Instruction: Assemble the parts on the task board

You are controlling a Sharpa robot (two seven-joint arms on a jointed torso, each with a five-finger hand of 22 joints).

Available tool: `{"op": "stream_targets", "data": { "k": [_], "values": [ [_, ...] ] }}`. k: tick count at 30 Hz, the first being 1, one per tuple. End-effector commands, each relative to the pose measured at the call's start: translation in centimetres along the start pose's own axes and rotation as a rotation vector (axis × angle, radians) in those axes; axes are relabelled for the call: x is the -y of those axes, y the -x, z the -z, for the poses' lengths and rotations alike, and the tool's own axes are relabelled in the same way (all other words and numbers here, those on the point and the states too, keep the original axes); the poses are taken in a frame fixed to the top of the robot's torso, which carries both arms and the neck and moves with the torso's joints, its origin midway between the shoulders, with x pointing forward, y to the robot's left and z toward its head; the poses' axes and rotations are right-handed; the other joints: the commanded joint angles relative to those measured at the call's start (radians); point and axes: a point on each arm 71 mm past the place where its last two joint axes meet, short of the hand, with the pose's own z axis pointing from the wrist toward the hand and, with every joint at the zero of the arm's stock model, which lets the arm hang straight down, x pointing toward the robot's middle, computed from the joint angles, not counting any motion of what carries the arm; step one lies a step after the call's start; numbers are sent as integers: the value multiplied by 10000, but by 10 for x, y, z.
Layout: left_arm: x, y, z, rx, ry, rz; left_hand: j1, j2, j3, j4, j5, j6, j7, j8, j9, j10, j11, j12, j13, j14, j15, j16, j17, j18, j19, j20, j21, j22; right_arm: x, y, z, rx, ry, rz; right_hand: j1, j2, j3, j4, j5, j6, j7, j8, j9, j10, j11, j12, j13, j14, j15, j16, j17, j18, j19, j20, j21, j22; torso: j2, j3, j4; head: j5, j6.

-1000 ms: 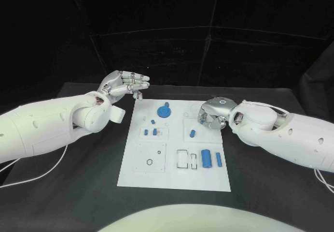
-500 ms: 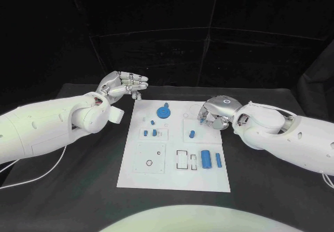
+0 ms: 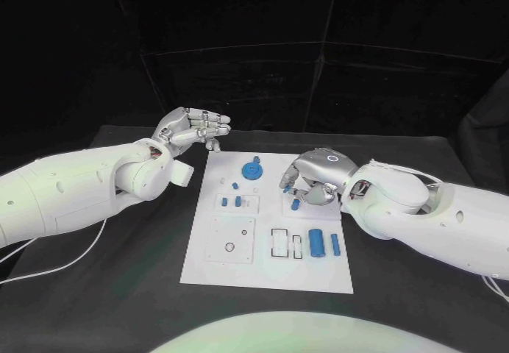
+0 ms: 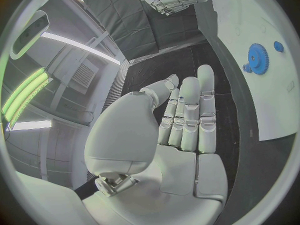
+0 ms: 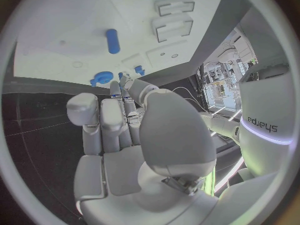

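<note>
Right hand (image 3: 307, 180) raised over the task board (image 3: 268, 261); left hand (image 3: 191, 129) raised off its far left corner.

The head view shows the right hand holding a small blue peg at its fingertips; its wrist view shows fingers (image 5: 112, 122) lying close together. The left wrist view shows that hand's fingers (image 4: 187, 112) straight, side by side, holding nothing. The white board lies mid-bench (image 3: 127, 294), carrying a blue gear (image 3: 251, 170) and blue pegs (image 3: 315, 239).

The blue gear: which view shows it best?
The head view: the blue gear lies whole on the task board, near its far edge. The left wrist view shows it at the rim; the right wrist view shows it partly behind fingers.
</note>
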Motion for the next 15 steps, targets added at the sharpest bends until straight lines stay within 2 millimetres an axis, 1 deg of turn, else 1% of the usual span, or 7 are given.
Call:
{"op": "stream_targets", "data": {
  "k": [1, 2, 5, 6, 7, 12, 15],
  "values": [
    [2, -1, -1, -50, -180, 79, 9, 33, 6, -54, 46, -11, 54, -32, -15, -67, -12, 34, -9, -51, -12, -53, -9, 124, -65, -15, -48, -12, -14, 2, -8, 166, 425, -391, -55, 60, 33, -48, 23, 68, 16, -48, 2, -4, 24, -24, -10, 290, -59, 28, -9, -199, 75, 19, 37, 3, 6, -12, 8, 87, -48],
    [2, -2, -2, -63, -182, 84, 9, 33, 6, -54, 46, -11, 54, -32, -15, -67, -12, 34, -9, -51, -12, -53, -9, 124, -65, -15, -48, -12, -18, 1, -11, 128, 523, -420, -58, 63, 40, -51, 27, 66, 18, -52, 1, -6, 25, -26, -12, 289, -58, 29, -10, -199, 74, 19, 38, 2, 4, -21, 13, 107, -50],
    [2, -3, -2, -88, -184, 93, 9, 33, 6, -54, 46, -11, 54, -32, -15, -67, -12, 34, -9, -51, -12, -53, -9, 124, -65, -15, -48, -12, -29, -4, -19, -103, 814, -543, -74, 65, 46, -53, 26, 60, 24, -61, 0, -14, 31, -33, -16, 285, -55, 15, -34, -203, 79, 19, 51, 21, 22, -8, 11, 180, -80],
    [2, -4, -3, -96, -184, 95, 9, 33, 6, -54, 46, -11, 54, -32, -15, -67, -12, 34, -9, -51, -12, -53, -9, 124, -65, -15, -48, -12, -32, -6, -21, -185, 884, -587, -82, 64, 48, -54, 23, 57, 27, -65, -1, -18, 34, -37, -18, 283, -54, 10, -42, -205, 81, 20, 57, 29, 21, -12, 9, 205, -87],
    [2, -4, -3, -106, -184, 98, 9, 33, 6, -54, 46, -11, 54, -32, -15, -67, -12, 34, -9, -51, -12, -53, -9, 124, -65, -15, -48, -12, -36, -10, -23, -293, 961, -643, -89, 63, 48, -55, 20, 54, 29, -69, -2, -20, 36, -39, -19, 282, -52, 13, -40, -205, 81, 20, 59, 31, 20, -6, -4, 234, -100],
    [2, -8, -5, -183, -190, 127, 6, 38, 5, -59, 46, -19, 59, -36, -15, -80, -7, 36, -11, -65, -8, -60, -22, 123, -79, -11, -52, -12, -48, -28, -31, -778, 1196, -907, -109, 65, 52, -57, 12, 45, 34, -80, -4, -30, 41, -47, -23, 282, -48, 22, -36, -206, 78, 22, 63, 31, 24, -12, 11, 290, -153],
    [2, -9, -6, -220, -193, 141, 6, 38, 5, -59, 46, -19, 59, -36, -15, -80, -7, 36, -11, -65, -8, -60, -22, 123, -79, -11, -52, -12, -54, -39, -36, -1044, 1292, -1052, -117, 71, 58, -60, 11, 37, 38, -89, -6, -38, 44, -53, -26, 281, -45, 28, -32, -206, 77, 24, 66, 32, 25, 0, -1, 379, -188]
  ]
}}
